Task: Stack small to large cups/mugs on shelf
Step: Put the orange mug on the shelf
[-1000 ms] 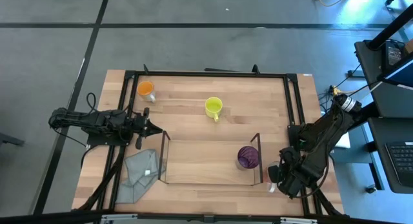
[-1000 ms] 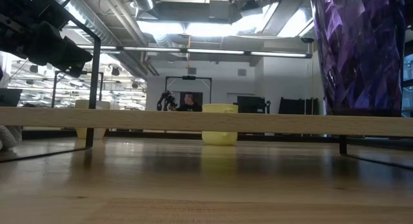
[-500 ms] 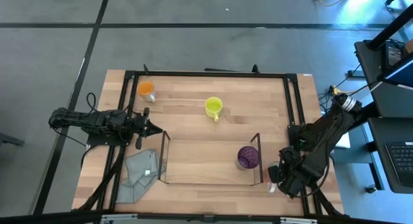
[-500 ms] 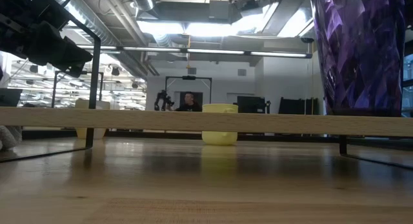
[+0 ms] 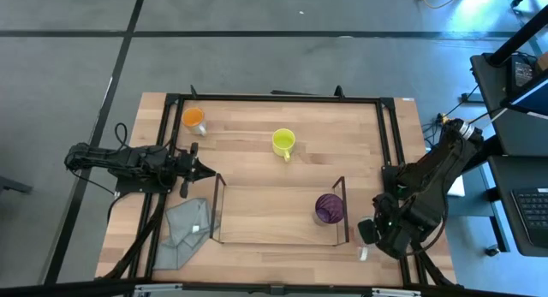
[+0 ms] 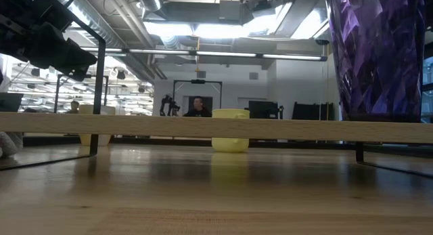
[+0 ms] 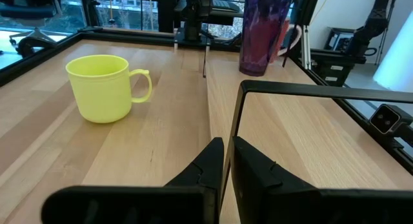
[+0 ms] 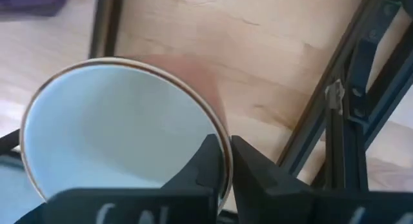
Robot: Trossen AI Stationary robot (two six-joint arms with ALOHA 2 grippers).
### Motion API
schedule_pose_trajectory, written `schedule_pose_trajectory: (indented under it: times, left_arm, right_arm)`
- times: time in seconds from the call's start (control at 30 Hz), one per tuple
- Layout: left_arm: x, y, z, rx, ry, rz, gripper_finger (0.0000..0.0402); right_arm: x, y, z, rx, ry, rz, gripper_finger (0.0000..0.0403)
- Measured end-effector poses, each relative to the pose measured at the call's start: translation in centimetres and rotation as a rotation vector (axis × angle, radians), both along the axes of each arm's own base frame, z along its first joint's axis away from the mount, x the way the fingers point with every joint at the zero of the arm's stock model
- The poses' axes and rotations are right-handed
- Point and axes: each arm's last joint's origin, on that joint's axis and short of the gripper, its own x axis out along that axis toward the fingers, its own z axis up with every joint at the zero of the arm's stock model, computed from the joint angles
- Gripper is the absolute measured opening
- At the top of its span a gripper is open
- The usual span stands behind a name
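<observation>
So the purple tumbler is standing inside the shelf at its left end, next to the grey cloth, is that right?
Not quite: the purple tumbler stands inside the shelf at its right end, near the right gripper. The grey cloth lies outside the shelf's left end. The high view shows this.

Four cups: yellow mug (image 5: 283, 142), orange cup (image 5: 194, 118), white mug (image 8: 122, 137), purple tumbler (image 5: 329, 208)

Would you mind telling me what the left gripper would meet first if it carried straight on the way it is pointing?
Most likely the dark wire end frame of the wooden rectangular shelf, right ahead of the left gripper; the yellow mug sits off to one side.
</observation>
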Motion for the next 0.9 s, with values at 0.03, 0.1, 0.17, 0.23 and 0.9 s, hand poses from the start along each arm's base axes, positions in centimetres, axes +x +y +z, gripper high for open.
schedule_pose_trajectory:
  times: [0.03,0.1,0.17,0.23,0.9]
  left_arm:
    - [0.0,0.0,0.0,0.0,0.001,0.0,0.0025]
    - [0.0,0.0,0.0,0.0,0.001,0.0,0.0025]
    - [0.0,0.0,0.0,0.0,0.0,0.0,0.0025]
    - [0.0,0.0,0.0,0.0,0.0,0.0,0.0025]
    - [0.0,0.0,0.0,0.0,0.001,0.0,0.0025]
  right_arm:
    - [0.0,0.0,0.4,0.011,-0.009,0.008,0.0024]
    - [0.1,0.1,1.0,0.033,-0.026,0.023,0.0024]
    - [0.2,0.3,1.7,0.053,-0.042,0.04,0.0023]
    - [0.3,0.5,2.4,0.073,-0.058,0.05,0.0023]
    - [1.7,2.3,9.6,0.239,-0.248,0.185,0.0023]
